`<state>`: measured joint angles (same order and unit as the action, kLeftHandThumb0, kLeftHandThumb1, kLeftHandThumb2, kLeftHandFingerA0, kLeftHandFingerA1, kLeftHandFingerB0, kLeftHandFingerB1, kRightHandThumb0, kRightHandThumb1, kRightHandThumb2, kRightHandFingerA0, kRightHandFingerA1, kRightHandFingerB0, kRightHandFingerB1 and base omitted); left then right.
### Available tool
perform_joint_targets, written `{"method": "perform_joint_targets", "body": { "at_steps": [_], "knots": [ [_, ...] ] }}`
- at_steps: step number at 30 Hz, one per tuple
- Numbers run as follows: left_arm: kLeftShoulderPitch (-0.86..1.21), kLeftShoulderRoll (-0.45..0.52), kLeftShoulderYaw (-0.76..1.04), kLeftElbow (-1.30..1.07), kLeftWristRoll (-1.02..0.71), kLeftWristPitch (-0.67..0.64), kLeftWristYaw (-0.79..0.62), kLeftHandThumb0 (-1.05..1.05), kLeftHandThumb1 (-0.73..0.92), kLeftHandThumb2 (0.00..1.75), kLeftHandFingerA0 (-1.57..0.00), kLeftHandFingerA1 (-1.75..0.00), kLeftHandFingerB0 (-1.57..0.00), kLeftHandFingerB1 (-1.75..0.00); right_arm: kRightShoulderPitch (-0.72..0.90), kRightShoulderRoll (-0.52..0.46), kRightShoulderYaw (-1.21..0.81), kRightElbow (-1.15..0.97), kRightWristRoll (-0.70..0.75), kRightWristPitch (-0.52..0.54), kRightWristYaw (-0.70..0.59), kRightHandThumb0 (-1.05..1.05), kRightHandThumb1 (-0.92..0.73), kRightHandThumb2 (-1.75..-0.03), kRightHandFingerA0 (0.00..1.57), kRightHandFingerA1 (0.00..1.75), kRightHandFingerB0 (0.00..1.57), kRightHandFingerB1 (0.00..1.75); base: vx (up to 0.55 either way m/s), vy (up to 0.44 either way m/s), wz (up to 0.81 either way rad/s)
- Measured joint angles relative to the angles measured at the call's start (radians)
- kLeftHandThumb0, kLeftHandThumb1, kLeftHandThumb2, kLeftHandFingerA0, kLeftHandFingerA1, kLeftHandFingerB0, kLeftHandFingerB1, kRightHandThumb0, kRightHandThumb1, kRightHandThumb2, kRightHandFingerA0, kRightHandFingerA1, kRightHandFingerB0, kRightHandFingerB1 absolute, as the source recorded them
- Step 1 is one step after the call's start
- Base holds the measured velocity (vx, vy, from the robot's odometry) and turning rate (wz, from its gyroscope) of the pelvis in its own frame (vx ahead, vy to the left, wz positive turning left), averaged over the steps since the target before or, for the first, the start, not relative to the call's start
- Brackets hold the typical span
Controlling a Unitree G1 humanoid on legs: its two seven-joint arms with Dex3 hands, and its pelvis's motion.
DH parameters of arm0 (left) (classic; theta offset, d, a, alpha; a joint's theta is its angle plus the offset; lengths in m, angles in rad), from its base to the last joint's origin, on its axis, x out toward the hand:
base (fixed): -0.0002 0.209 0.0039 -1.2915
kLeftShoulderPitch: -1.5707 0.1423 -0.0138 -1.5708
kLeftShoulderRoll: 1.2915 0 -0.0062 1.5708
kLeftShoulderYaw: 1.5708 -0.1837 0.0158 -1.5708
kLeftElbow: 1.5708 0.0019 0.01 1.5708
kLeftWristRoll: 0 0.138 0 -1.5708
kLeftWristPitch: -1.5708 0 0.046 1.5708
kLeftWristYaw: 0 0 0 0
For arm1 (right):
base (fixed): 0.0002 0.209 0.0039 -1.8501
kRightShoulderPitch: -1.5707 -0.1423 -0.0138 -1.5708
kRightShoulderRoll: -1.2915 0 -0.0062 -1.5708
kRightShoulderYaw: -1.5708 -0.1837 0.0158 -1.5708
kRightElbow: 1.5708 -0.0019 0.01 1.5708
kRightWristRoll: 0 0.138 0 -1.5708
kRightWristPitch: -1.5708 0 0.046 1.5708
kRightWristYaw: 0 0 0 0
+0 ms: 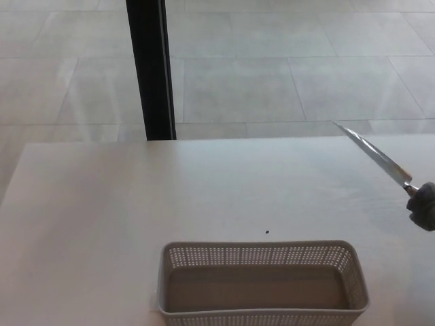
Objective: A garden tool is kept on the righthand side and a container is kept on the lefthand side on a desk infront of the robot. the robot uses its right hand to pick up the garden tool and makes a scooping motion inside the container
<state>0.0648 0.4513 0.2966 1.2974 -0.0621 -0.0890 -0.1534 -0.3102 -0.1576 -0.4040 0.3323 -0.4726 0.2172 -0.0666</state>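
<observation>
At the right edge of the head view, the right hand point(425, 205) shows only in part, closed around the handle end of one garden tool point(375, 155). Its narrow metal blade rises from the fingers and slants up toward picture left, held above the pale desk point(102, 204), well apart from the container point(262, 316). One container stands near the desk's front edge, a light perforated basket with nothing in it. A small dark speck point(267, 231) lies just behind it. One dark post point(152, 68) stands beyond the desk.
</observation>
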Motion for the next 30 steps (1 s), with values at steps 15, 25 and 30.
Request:
{"method": "perform_joint_targets", "body": {
  "at_steps": [15, 25, 30],
  "knots": [
    [-0.009, 0.000, 0.009, 0.004, -0.001, 0.000, -0.001, -0.50, 0.65, 0.59, -0.65, -0.72, -0.59, -0.53, 0.076, -0.150, 0.397, 0.043, -0.085, -0.031, -0.055, -0.40, -0.73, -0.71, 0.88, 1.36, 0.73, 0.66, 0.00, 0.000, 0.00],
    [-0.016, 0.000, 0.011, -0.006, -0.002, 0.000, -0.007, -0.52, 0.66, 0.60, -0.68, -0.72, -0.58, -0.51, -0.019, -0.259, 0.611, 0.087, -0.194, 0.090, 0.039, -0.41, -0.76, -0.66, 0.75, 1.28, 0.47, 0.60, 0.00, 0.000, 0.00],
    [-0.016, -0.001, 0.011, -0.006, -0.002, 0.000, -0.007, -0.51, 0.65, 0.59, -0.64, -0.71, -0.56, -0.51, -0.078, -0.272, 0.635, 0.153, -0.204, 0.150, 0.079, -0.55, -0.75, -0.71, 0.90, 1.43, 0.82, 1.22, 0.00, 0.000, 0.00]
  ]
}}
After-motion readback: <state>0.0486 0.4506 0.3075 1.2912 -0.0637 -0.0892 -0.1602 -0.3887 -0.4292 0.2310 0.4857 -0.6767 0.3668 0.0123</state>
